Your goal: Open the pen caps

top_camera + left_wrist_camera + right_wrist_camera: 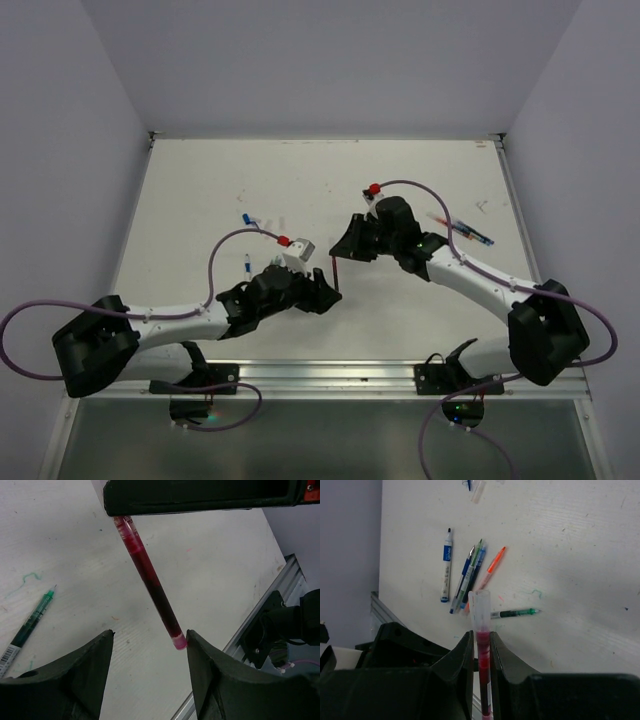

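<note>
**Red pen held between two arms over an ink-marked white table**

From where I stand, the right gripper (481, 632) is clamped tight on a slim clear plastic pen full of red ink (150, 580) and holds it off the surface. The red pen's free end, a pink-red tip, sits between the widely spread fingers of the left gripper (149, 632). It is just beside one finger, though I can't tell whether it touches. A small blue plastic cap (245, 218) lies loose on the flat white tabletop (200, 180), apart from both grippers. The table is scuffed and flecked with ink. A thin green pen (30, 622) and a huddle of blue, green and orange pens (470, 577) lie on it. Plain pale lilac walls (60, 150) close it in, and a ribbed aluminium rail (330, 375) runs along the near edge.
</note>
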Tool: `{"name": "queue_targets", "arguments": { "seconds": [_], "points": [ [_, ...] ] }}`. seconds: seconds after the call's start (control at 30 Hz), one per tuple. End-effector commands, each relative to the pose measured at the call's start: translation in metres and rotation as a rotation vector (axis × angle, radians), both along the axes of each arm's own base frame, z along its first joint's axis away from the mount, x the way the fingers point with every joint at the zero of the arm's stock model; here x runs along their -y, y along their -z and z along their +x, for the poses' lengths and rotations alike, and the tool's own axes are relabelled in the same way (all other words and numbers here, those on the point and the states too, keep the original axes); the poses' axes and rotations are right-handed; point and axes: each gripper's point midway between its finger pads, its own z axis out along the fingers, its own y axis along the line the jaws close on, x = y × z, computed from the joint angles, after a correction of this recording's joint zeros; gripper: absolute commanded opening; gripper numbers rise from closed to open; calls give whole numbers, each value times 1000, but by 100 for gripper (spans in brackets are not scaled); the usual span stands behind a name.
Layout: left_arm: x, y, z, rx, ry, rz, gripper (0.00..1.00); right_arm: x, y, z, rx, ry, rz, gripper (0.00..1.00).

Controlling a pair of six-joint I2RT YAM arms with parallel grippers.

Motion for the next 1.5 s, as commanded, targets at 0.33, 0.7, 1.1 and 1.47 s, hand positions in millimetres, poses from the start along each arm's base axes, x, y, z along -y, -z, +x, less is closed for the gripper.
{"name": "queue_targets", "arguments": {
  "seconds": [0.33, 0.7, 1.1, 1.47],
  "points": [
    [25, -30, 25, 36, -69, -138, 54, -14, -33, -12, 45, -21, 131, 0],
    [8, -20, 12, 37, -39, -93, 0, -14, -38, -13, 84, -38, 115, 50],
    [7, -35, -3, 45, 25, -158, 0, -28, -65, -7, 231, -90, 239, 99],
    [17, -59, -26, 18, 150, -303, 0, -43, -95, -26, 291, -224, 389, 38]
  ]
}}
